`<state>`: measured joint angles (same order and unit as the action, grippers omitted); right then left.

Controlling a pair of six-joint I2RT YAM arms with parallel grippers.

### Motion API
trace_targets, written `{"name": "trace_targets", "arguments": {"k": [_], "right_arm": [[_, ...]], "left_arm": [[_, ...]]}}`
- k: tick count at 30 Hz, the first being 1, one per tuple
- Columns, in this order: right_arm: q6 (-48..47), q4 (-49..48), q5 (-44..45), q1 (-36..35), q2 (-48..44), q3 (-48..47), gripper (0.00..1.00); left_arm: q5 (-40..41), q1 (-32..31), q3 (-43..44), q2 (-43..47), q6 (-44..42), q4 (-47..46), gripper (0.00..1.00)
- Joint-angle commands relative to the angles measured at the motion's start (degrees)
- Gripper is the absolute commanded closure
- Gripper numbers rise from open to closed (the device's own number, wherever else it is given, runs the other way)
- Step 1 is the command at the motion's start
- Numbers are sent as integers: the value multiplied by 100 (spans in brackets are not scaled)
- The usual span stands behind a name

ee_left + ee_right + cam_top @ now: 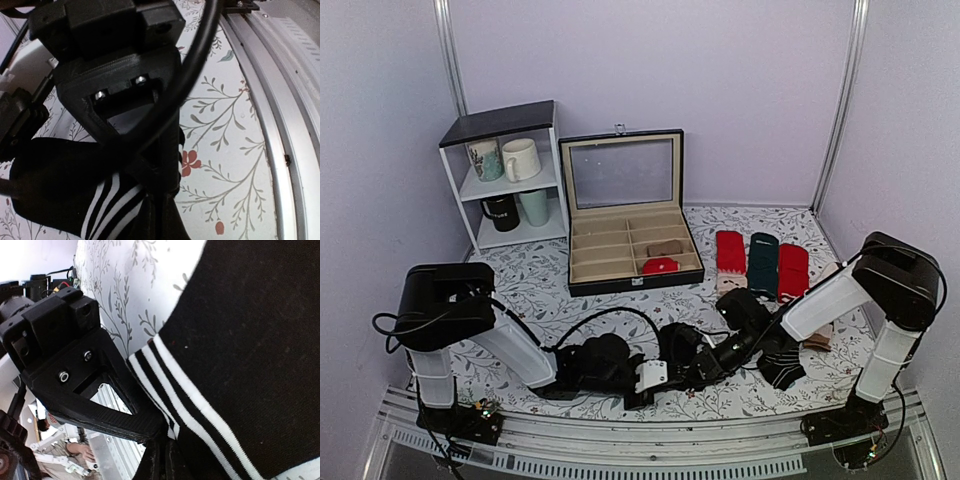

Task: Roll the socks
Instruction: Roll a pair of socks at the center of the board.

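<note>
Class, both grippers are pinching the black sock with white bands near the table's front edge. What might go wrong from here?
1. The left gripper and right gripper grip the same sock close together, so the arms may bump while rolling.
2. A cable hangs across the left gripper and might snag.
3. The metal rail lies close by; fabric could drag onto it.

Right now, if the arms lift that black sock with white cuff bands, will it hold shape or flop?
Probably floppy: the black sock is soft knit and bunched in the left wrist view. Likely light; the knit should resist slipping.
</note>
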<state>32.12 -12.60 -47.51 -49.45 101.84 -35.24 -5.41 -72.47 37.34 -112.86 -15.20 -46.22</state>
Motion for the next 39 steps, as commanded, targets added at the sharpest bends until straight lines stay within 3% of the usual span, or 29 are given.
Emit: {"name": "trace_targets", "arguments": {"k": [1, 9, 15, 19, 28, 39], "right_arm": [[-119, 373, 386, 31, -253, -70, 90], [-603, 215, 1049, 31, -1258, 128, 61], [-1286, -678, 1706, -119, -2670, 1093, 56], [-1932, -1225, 2789, -811, -3340, 1753, 53], [-3075, -1483, 3916, -1585, -2976, 1854, 49], [-3357, -1392, 3931, -1621, -1980, 1479, 50]], "left_arm": [[-23, 24, -206, -189, 167, 693, 100], [-471, 131, -34, -376, 405, 904, 100], [-686, 229, -68, -362, 553, 860, 100], [-779, 255, -11, -433, 564, 906, 100], [-819, 275, 29, -465, 559, 985, 100], [-838, 282, 70, -518, 569, 1070, 100]]}}
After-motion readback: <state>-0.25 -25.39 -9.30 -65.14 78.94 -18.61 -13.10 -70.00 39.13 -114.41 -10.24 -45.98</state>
